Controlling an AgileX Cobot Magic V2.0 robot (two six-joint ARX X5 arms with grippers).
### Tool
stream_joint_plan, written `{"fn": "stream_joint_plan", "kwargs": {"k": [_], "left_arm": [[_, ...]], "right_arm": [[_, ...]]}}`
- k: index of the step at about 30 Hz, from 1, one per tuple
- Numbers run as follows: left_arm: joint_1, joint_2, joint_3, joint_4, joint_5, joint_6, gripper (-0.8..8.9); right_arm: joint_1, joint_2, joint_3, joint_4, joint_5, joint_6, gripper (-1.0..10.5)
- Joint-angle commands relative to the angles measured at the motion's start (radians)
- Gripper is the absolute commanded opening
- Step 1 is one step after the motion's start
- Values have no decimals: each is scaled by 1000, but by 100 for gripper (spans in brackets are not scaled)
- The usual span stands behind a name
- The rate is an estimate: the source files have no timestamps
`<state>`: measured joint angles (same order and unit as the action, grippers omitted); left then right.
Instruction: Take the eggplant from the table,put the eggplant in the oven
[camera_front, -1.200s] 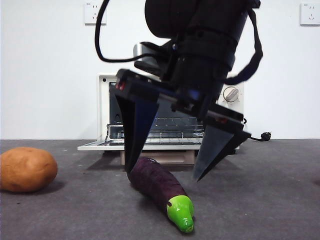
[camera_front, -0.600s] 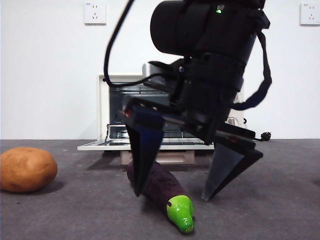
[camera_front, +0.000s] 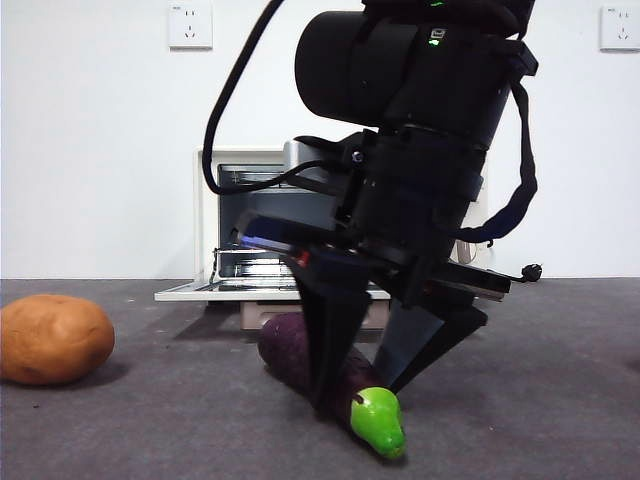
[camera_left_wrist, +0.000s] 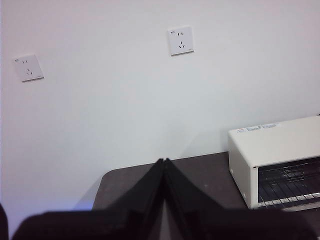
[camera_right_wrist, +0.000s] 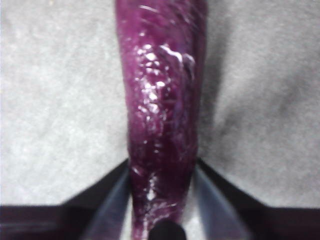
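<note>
I have the right gripper (camera_front: 368, 385) down on the worktop (camera_front: 540, 380), its two black jaws pinching the eggplant (camera_front: 300, 352) on either side of the purple body, just behind the green stem cap (camera_front: 380, 424). The right wrist view confirms it: both jaws press against the glossy skin, and the eggplant (camera_right_wrist: 162, 115) runs straight away between them, lying flat on the grey surface. It is not lifted yet as far as I can judge.

The left gripper (camera_left_wrist: 164, 192) waits high and away, jaws pressed together with nothing in them, looking at the wall and a corner of the oven (camera_left_wrist: 280, 160).

My worry is the grip point. The jaws sit near the stem end, so most of the body hangs out toward the oven (camera_front: 225, 215); on the lift that far end may sag or swivel in the grip, and the shiny skin gives little friction. A tilted eggplant could then catch the lowered door (camera_front: 215, 292) or the wire rack on the way in. The potato (camera_front: 55, 338) sits well apart, so I see no risk there.
</note>
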<state>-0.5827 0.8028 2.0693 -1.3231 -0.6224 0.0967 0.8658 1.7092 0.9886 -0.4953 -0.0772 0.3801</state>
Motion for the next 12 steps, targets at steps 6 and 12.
{"fn": "stream_joint_plan", "kwargs": {"k": [6,12], "left_arm": [[3,-5,-2,4,-5,12,-6],[3,-5,-2,4,-4,18,-6]], "right_arm": [[33,22,-12,45,0,10,-8],[83,-25,-10,23,-6,4,-8]]}}
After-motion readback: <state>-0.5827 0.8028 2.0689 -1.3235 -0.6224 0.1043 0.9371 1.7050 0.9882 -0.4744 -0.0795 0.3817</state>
